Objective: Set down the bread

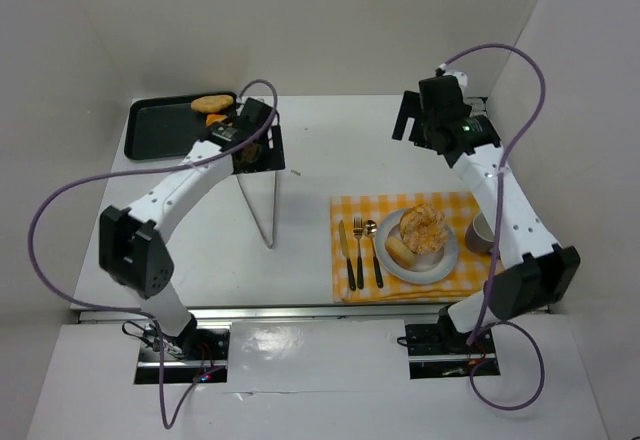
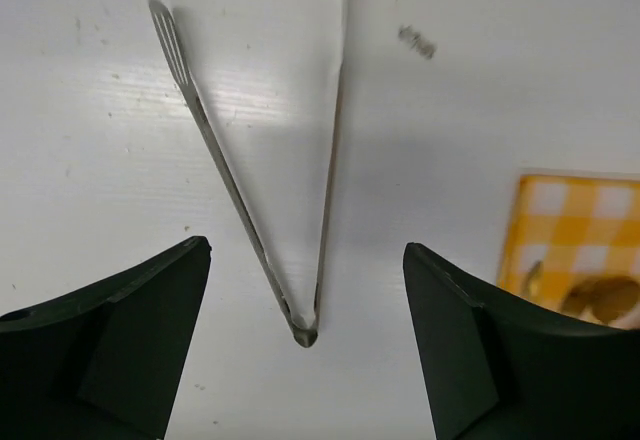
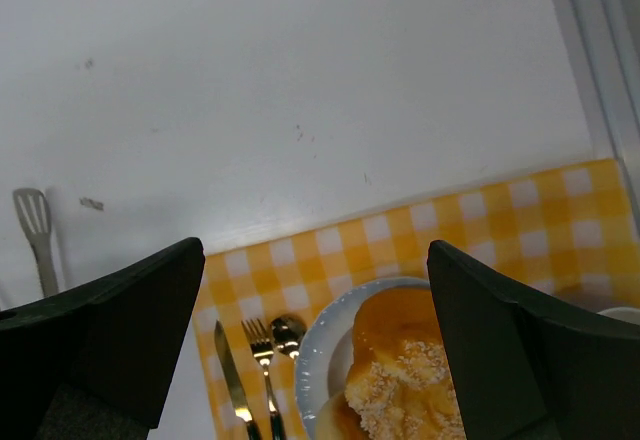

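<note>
1. Two breads sit on the round white plate (image 1: 445, 260) in the top view: a sesame-topped bun (image 1: 423, 225) and a pale roll (image 1: 399, 251) touching it. One golden-brown bread piece (image 1: 212, 104) lies on the black rectangular tray (image 1: 160, 130) at the far left, well apart from the plate.
2. In the same view the left pincer (image 1: 256, 146) hangs over the long metal tongs (image 1: 262, 200). These lie as a V on the white tabletop (image 1: 330, 140), between the tray and the yellow-and-white checked cloth (image 1: 350, 210). The right pincer (image 1: 415, 125) hovers beyond the cloth.
3. From the left wrist, the left pincer (image 2: 307, 250) is spread wide, its fingers (image 2: 120, 330) pinching nothing. The tongs (image 2: 270, 180) lie flat below, with the hinge end between the fingers and the slotted tips pointing away.
4. If the tray's bread is to follow, the pincer should probably descend square to the V, a little ahead of the hinge. Closing there would squeeze both arms evenly rather than skid one sideways.
5. From the right wrist, the right pincer (image 3: 316, 248) is spread and empty above the cloth (image 3: 480, 220), the plate (image 3: 315, 345), the bun (image 3: 410, 400) and the steel cutlery (image 3: 262, 360). It would best keep off the plate's approach.
</note>
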